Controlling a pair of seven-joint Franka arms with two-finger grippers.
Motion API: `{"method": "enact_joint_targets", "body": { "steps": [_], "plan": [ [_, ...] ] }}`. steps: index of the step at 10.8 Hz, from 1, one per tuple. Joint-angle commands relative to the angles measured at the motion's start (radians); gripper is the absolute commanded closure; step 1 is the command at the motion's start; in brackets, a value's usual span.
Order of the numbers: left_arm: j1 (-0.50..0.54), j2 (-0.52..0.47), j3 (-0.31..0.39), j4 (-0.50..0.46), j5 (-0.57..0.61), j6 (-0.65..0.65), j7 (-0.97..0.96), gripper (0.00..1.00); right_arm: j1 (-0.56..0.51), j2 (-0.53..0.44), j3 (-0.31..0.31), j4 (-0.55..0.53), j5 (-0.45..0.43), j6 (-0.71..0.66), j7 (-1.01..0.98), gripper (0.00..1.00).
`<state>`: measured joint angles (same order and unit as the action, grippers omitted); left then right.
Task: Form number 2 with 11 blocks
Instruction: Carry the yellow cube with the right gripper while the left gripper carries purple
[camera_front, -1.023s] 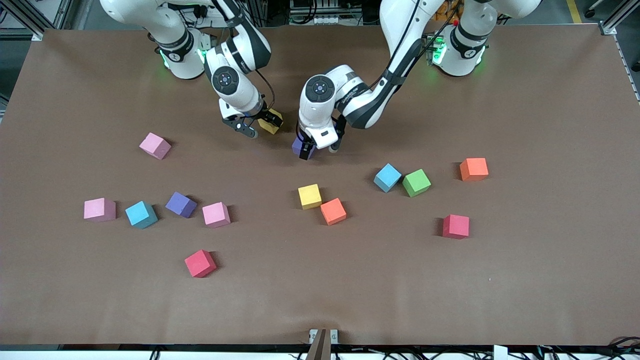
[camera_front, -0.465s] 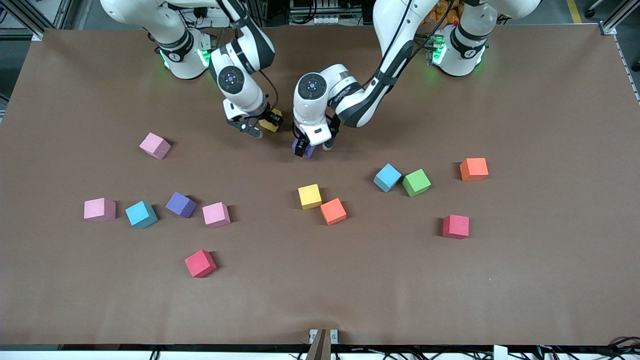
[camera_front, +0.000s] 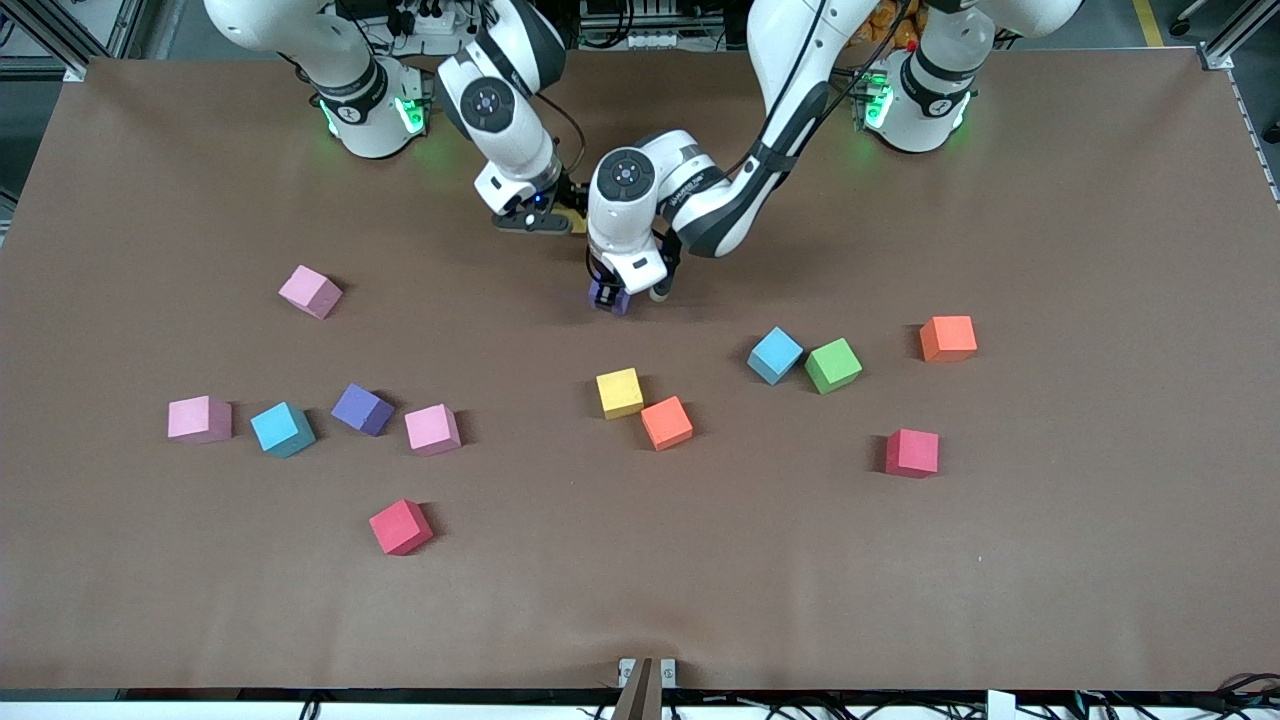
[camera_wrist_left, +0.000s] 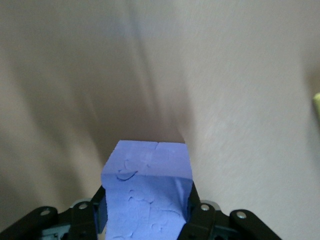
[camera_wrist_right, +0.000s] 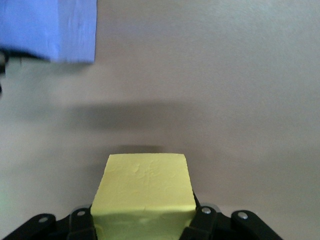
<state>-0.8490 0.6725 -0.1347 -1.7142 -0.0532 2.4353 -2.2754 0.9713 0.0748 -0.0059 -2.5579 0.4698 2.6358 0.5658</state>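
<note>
Left claw (camera_wrist_left: 145, 220) clamps purple block (camera_wrist_left: 147, 192); right claw (camera_wrist_right: 142, 220) clamps yellow block (camera_wrist_right: 144, 192), nearly hidden in front view

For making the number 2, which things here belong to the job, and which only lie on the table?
In the job now:
- purple block, held in the left gripper
- yellow block, held in the right gripper

Lying loose:
- twelve more blocks on the table, e.g. green block, no digit started
</note>
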Motion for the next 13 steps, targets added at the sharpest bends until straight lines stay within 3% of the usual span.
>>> {"method": "enact_joint_targets", "body": {
  "steps": [1, 4, 8, 13],
  "plan": [
    [0.045, -0.082, 0.000, -0.033, 0.032, -0.088, -0.068, 1.00, 0.027, -0.059, -0.008, -0.097, -0.010, 0.108, -0.106, 0.60],
    [0.038, -0.146, -0.008, -0.134, 0.053, -0.078, -0.084, 1.00, 0.055, -0.027, -0.006, -0.099, 0.000, 0.116, -0.077, 0.61],
    [0.044, -0.188, -0.035, -0.195, 0.053, -0.070, -0.079, 1.00, 0.095, 0.032, -0.003, -0.075, 0.003, 0.104, 0.119, 0.64],
    [0.048, -0.195, -0.039, -0.205, 0.038, -0.070, -0.067, 1.00, 0.151, 0.115, 0.004, -0.006, 0.003, 0.090, 0.183, 0.64]
  ]
}}
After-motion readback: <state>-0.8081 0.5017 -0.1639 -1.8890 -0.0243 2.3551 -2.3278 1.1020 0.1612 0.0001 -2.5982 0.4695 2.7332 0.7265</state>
